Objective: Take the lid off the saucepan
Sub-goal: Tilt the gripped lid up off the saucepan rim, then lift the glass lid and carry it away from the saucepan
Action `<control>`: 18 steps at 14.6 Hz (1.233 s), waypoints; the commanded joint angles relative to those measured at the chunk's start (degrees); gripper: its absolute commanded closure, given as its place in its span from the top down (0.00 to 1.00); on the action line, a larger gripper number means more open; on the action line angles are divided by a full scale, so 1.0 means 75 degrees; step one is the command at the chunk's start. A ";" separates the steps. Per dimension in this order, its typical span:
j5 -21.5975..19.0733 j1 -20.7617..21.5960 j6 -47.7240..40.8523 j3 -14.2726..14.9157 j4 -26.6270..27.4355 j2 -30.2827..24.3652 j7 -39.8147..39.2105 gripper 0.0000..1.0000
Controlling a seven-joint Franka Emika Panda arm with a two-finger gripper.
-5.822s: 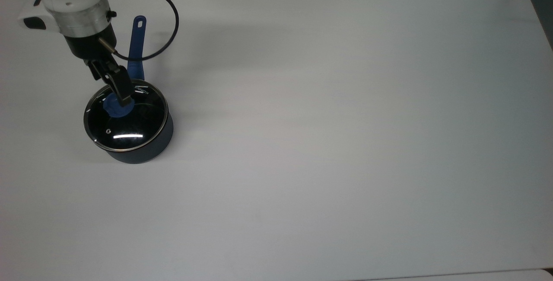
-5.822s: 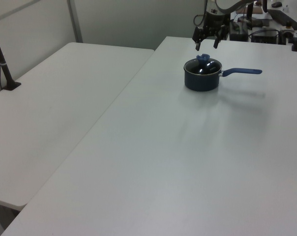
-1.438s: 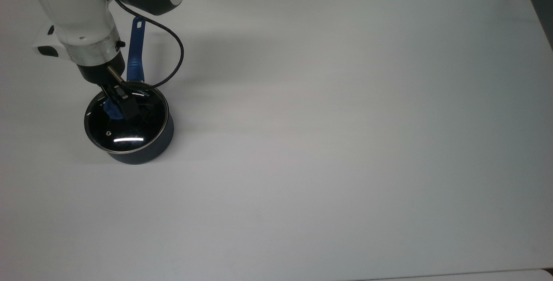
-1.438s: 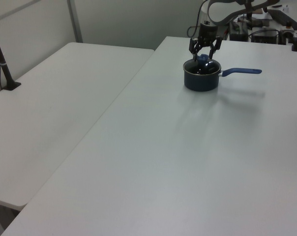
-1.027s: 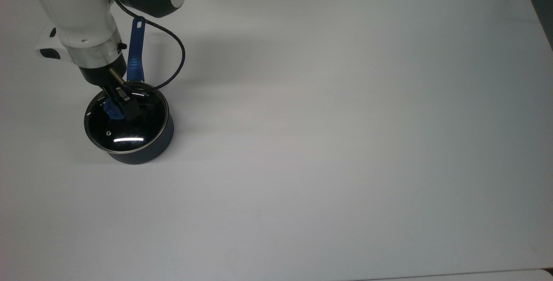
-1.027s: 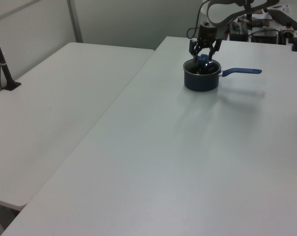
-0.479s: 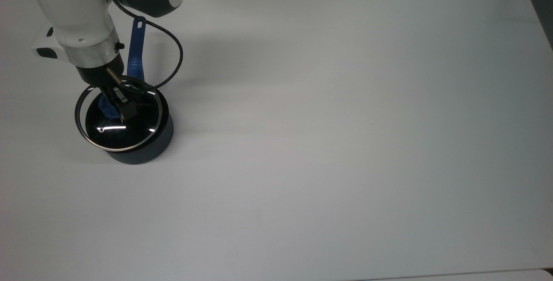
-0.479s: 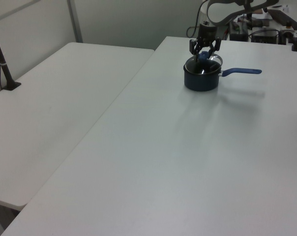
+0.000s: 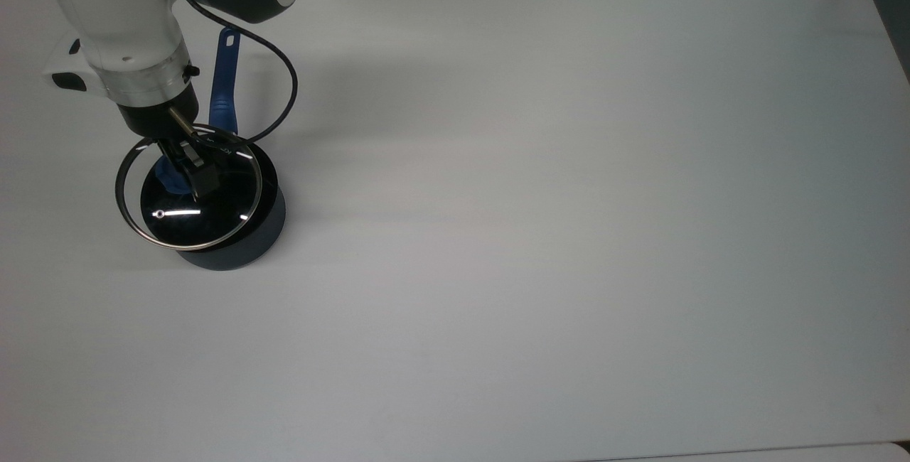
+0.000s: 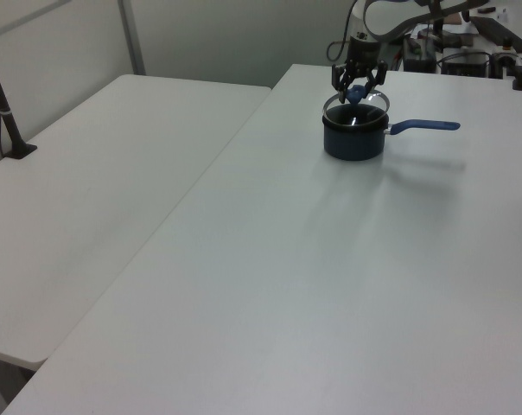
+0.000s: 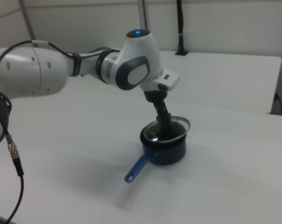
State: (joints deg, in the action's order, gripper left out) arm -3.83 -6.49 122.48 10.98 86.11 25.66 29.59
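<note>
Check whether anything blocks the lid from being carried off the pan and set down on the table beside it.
Nothing visible does. The hand grips the lid by its knob, raised off the pan, and the table around them is bare.

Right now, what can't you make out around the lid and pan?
- Knob of the lid: top view, mostly behind the gripper, so the contact is unclear.
- Inside of the saucepan: top view, dark under glare on the glass.
- Handle: top view, near end tucked behind the lid rim and cable.
- Lid-to-rim gap: left view, too small.
</note>
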 commanded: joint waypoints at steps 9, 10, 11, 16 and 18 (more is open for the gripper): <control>-0.0379 0.0162 -0.0839 -0.0058 0.0026 -0.0935 -0.0218 0.53; -0.0473 0.0174 -0.0851 -0.0186 0.0038 -0.0983 -0.0381 0.53; -0.0485 0.0162 -0.0886 -0.0291 0.0038 -0.0995 -0.0441 0.53; -0.0509 0.0559 -0.1272 -0.0421 0.0120 -0.1065 -0.0687 0.53; -0.0520 0.0782 -0.1261 -0.0444 0.0528 -0.1403 -0.0699 0.54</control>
State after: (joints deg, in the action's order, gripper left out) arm -6.34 -2.64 114.29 7.40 85.98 19.44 26.09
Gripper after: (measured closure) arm 0.388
